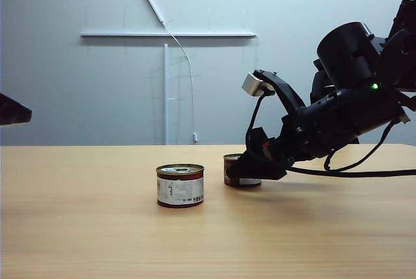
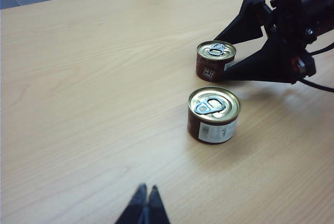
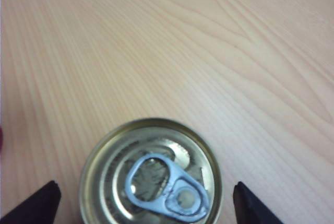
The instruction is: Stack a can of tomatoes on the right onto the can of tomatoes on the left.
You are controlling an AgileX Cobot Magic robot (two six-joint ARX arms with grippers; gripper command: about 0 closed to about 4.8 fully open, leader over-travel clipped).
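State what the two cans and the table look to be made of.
Right can, between the open right pincer's jaws: metal, judging by its shiny gold lid and pull ring. Left can: same metal lid, white paper label. Table: light wood or wood-look laminate, grain lines visible, matte.

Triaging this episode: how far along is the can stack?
Done: nothing stacked; both cans stand on the table. In hand: right gripper is open, its fingers either side of the right can, no grip yet. Left gripper is shut and parked away. Left: grasp, lift, set onto the left can.
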